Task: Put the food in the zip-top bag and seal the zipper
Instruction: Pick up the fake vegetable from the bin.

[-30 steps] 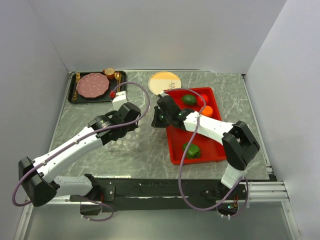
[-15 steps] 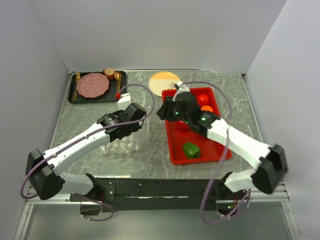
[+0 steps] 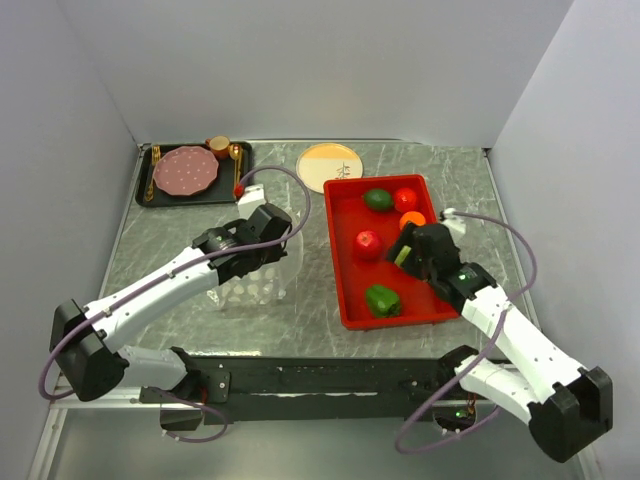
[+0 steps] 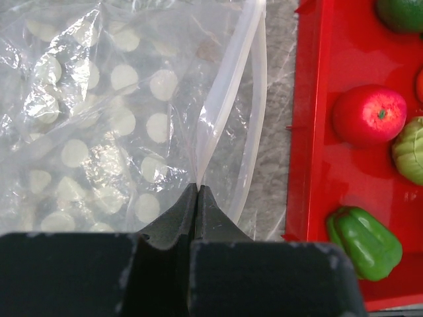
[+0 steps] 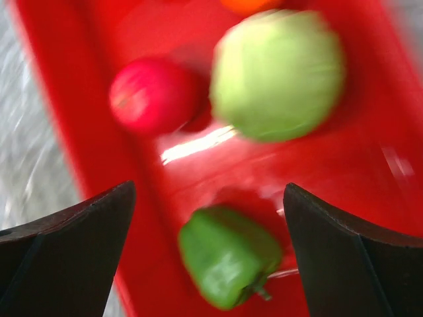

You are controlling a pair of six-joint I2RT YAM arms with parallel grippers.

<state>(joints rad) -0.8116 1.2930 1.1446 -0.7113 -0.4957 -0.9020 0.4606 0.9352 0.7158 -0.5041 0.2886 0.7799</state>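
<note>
Clear zip-top bag (image 4: 99, 119), zipper (image 4: 228, 99) parted, food (image 4: 369, 113) in red tray (image 4: 310, 132)

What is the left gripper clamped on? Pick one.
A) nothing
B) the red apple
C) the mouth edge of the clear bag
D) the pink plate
C: in the left wrist view the left gripper is closed on the zipper of the zip-top bag.

We see the right gripper (image 3: 411, 249) has pulled back from just beside the left gripper (image 4: 197, 189) to the right side of the tray (image 3: 345, 290), jaws wide. That uncovers the red apple (image 3: 367, 243) ahead-left of it and the cabbage (image 5: 277, 72) just ahead. The left gripper, pinching the zipper (image 4: 228, 86), has edged right.
</note>
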